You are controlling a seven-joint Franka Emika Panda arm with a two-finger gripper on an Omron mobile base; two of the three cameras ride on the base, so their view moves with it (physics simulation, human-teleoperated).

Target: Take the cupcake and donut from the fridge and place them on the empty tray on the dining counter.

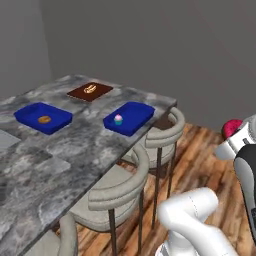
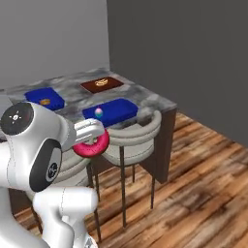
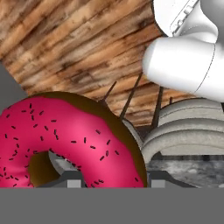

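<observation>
One red-pink iced ring donut [image 2: 92,143] sits pinched in your claw [image 3: 114,183]; the teal-wrapped cupcake [image 1: 118,119] waits at eleven o'clock in the wide blue tray [image 1: 136,111] on the marbled bench [image 1: 55,150].

Donut [image 3: 70,140]: red-pink icing, dark sprinkles, brown base. Cupcake [image 1: 118,119]: pink frosting, apparently teal wrapper. Tray [image 1: 135,114]: blue. Desk [image 1: 55,150]: grey-white marbled. Floor [image 2: 193,193]: brown wood.

The white arm is folded beside its base, its claw [image 3: 111,183] clamped on the donut [image 3: 65,140]
</observation>
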